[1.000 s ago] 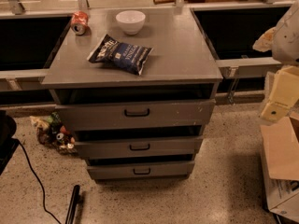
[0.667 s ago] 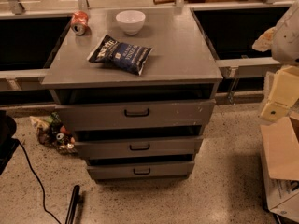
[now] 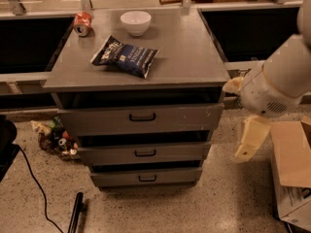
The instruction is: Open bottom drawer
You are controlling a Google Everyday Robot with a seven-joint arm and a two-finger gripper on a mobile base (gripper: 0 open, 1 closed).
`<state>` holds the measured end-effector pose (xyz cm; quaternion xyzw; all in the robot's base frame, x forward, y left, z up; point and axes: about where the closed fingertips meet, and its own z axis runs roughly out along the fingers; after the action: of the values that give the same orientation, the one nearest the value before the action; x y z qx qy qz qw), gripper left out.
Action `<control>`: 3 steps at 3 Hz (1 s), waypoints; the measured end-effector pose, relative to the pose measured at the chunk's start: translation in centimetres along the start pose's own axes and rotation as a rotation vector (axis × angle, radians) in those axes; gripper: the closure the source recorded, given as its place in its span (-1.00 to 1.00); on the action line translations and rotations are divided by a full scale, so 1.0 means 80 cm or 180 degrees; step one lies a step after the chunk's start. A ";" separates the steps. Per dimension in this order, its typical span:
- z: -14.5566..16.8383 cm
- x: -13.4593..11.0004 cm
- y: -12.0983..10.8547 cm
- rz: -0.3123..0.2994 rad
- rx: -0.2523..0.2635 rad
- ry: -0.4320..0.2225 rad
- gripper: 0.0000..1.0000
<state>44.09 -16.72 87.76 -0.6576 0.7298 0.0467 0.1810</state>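
The grey three-drawer cabinet [image 3: 141, 72] stands in the middle of the camera view. The bottom drawer [image 3: 116, 178] is its lowest, shallowest front, with a small black bar handle [image 3: 147, 178], and it looks pushed in. My gripper [image 3: 240, 118] hangs at the cabinet's right side, level with the top and middle drawers. It is open and empty: one cream finger [image 3: 233, 85] points at the cabinet's top corner and the other [image 3: 250, 140] points down. The gripper is up and to the right of the bottom drawer's handle, well apart from it.
On the cabinet top lie a blue chip bag [image 3: 125, 56], a white bowl [image 3: 135, 22] and a tipped red can [image 3: 82, 23]. A cardboard box [image 3: 291, 169] sits on the floor at the right. Litter [image 3: 56, 137], a black cable and a black stick [image 3: 75, 217] lie at the left.
My arm and gripper have moved left and down, from the right edge of the view to beside the cabinet's right side. The drawers and the things on top have not moved.
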 end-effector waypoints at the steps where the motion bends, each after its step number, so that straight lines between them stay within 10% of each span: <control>1: 0.085 -0.015 0.030 -0.0140 -0.0316 -0.0276 -1.00; 3: 0.153 -0.027 0.064 -0.0116 -0.0616 -0.0454 -1.00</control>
<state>41.70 -10.27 76.22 -0.6801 0.6951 0.1602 0.1690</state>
